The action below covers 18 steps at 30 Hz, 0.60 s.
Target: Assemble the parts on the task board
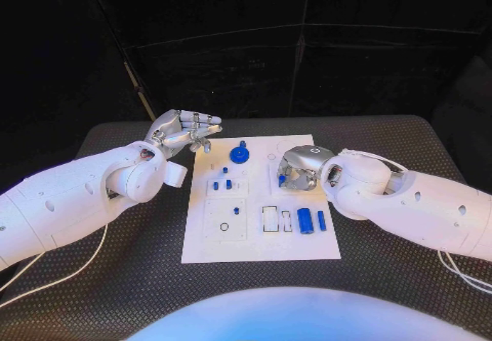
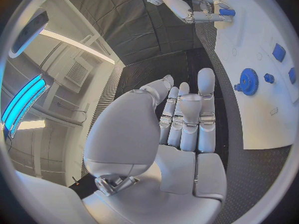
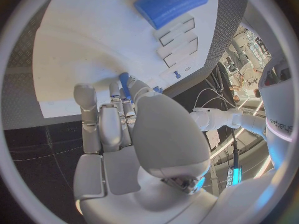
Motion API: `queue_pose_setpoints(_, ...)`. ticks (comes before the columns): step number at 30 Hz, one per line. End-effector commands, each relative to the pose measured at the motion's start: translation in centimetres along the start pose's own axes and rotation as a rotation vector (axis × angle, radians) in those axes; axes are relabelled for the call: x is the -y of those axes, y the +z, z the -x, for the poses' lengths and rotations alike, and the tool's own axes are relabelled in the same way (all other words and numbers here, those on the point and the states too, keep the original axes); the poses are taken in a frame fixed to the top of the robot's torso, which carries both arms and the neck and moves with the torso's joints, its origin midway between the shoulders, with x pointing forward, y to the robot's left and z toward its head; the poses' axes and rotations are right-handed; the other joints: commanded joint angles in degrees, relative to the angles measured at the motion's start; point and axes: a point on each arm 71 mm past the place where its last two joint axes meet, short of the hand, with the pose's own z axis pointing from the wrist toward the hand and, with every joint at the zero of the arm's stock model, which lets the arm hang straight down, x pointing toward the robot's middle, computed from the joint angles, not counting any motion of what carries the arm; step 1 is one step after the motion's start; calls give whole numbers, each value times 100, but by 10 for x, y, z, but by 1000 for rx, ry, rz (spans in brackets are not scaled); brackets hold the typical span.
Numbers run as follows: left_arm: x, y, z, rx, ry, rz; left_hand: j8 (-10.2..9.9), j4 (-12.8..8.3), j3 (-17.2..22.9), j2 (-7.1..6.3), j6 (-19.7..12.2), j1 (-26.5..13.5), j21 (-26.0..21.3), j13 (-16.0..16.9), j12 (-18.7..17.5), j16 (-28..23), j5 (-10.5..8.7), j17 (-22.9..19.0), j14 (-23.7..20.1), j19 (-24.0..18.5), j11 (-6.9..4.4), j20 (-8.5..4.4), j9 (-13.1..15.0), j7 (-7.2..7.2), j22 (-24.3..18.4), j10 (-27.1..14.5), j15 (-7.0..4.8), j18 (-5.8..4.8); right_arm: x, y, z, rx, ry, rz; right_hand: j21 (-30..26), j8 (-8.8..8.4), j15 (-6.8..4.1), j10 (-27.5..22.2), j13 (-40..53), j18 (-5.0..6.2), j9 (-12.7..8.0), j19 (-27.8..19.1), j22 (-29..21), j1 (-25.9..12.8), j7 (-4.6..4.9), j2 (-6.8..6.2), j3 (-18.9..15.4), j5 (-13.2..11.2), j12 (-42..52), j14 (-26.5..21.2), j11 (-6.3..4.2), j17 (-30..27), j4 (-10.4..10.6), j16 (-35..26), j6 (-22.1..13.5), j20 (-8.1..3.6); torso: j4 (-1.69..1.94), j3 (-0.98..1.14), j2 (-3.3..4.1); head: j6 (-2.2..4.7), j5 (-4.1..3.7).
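Parts: small blue peg pinched in my right robot hand over task board mid-counter. Looks light, stiff, slick plastic; grip by sides. Left robot hand spread, empty, near board's far corner by blue gear.

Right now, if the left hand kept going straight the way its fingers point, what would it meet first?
Probably nothing close: in the left wrist view the left hand points along the black table, beside the white task board's edge, toward the right hand far ahead. Depth is unclear.
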Motion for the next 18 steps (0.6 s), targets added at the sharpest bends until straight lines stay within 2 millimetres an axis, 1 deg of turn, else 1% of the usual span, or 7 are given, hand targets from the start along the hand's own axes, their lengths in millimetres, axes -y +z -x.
queue_pose_setpoints(1, 1, 0, -1, -10, -7, -5, 30, -3, -23, 20, -9, 29, -16, -7, 32, -33, -6, -4, -20, -31, -9, 0, -6, 23, -1, -27, 0, 63, -2, 0, 2, 22, 19, 18, 44, 6, -52, 88, 13, -72, 8, 63, 54, 13, -12, -31, 62, 41, -38, 215, -5, 37, 10, 58, 77, 2, 1, 0, 0, 0, 7)
queue_pose_setpoints(6, 1, 0, 0, -10, -7, -4, 30, -3, -23, 20, -9, 29, -16, -7, 32, -33, -6, -4, -20, -31, -9, 0, -6, 23, -1, -27, 0, 63, -4, -2, 5, 46, 69, 30, 119, 57, -88, 264, 29, -87, 27, 113, 155, 6, -59, -1, 162, 77, -60, 231, -53, 95, 24, 110, 233, -26, -2, 5, 5, 0, 25)
queue_pose_setpoints(11, 1, 0, 0, -11, -7, -3, 30, -3, -23, 20, -9, 29, -16, -7, 32, -33, -6, -4, -20, -31, -9, 0, -6, 23, -1, -27, 0, 63, -5, -7, 9, 81, 104, 39, 168, 104, -118, 401, 39, -97, 42, 142, 220, 18, -94, 44, 261, 101, -91, 238, -91, 134, 10, 146, 365, -55, -4, 1, -1, 0, 30)
queue_pose_setpoints(15, 1, 0, 0, -11, -7, -3, 36, -2, -26, 28, -5, 28, -33, -6, 44, -38, -5, -16, -23, -33, -11, 1, -5, 20, -12, -26, 0, 65, -8, -13, 13, 110, 113, 56, 197, 115, -128, 445, 40, -105, 45, 160, 264, 19, -105, 58, 302, 104, -114, 241, -102, 154, 1, 163, 403, -66, -4, -1, -2, 0, 38)
queue_pose_setpoints(18, 1, 0, 0, -11, -7, -2, 36, -2, -26, 28, -5, 28, -33, -6, 44, -38, -5, -16, -23, -33, -11, 1, -5, 20, -12, -26, 0, 65, -13, -18, 17, 136, 120, 80, 217, 119, -131, 464, 41, -110, 46, 174, 295, 18, -109, 64, 318, 103, -122, 243, -107, 164, -2, 171, 418, -70, 1, 2, 1, 0, 42)
